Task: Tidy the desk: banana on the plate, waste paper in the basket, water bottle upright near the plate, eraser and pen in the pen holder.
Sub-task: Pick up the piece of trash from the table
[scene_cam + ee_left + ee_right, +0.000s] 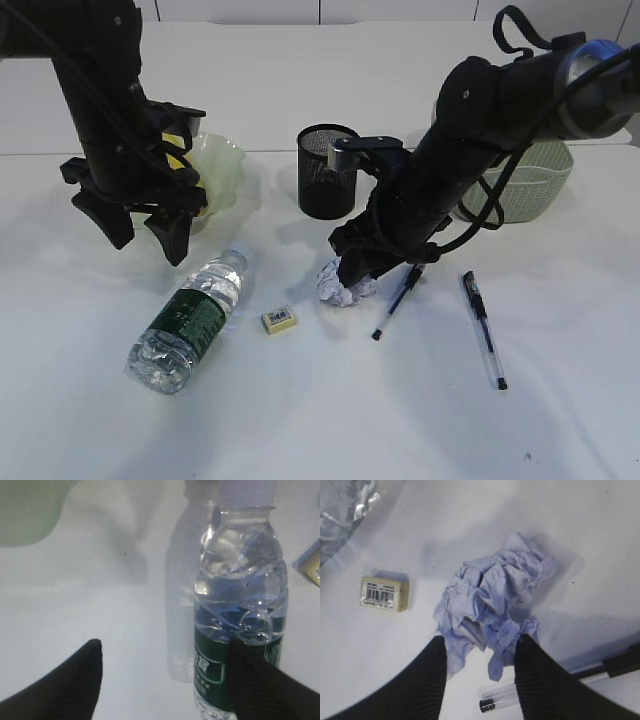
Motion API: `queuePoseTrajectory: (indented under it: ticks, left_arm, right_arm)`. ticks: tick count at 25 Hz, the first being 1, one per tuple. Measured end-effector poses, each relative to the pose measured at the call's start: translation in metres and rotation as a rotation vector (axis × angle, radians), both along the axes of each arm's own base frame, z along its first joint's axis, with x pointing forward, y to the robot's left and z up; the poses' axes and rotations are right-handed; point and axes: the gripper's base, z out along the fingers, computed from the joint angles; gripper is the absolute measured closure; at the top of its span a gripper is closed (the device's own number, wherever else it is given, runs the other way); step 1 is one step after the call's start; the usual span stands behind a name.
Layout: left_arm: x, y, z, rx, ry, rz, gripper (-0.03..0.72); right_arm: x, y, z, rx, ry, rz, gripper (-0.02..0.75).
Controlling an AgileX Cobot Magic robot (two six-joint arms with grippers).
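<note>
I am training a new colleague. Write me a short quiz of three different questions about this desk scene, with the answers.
1. True or false: the clear plastic water bottle with the dark green label stands upright.
2. Which item lies between the right gripper's jaws?
A. small yellowish eraser
B. crumpled white waste paper
C. a black pen
3. Fill in: the black mesh pen holder stands ___ the crumpled paper in the exterior view.

Key: 1 false, it lies on its side. 2 B. 3 behind.
</note>
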Motion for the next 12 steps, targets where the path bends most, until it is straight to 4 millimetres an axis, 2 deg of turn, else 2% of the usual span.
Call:
queuePoseTrajectory:
  ticks: [12]
  left_arm:
    - [-0.0013, -0.0038, 0.0002, -0.042, 0.015, 0.017, 0.145]
  right_arm:
    - [0.0019, -0.0011, -0.0051, -0.027, -0.03, 0.053, 0.4]
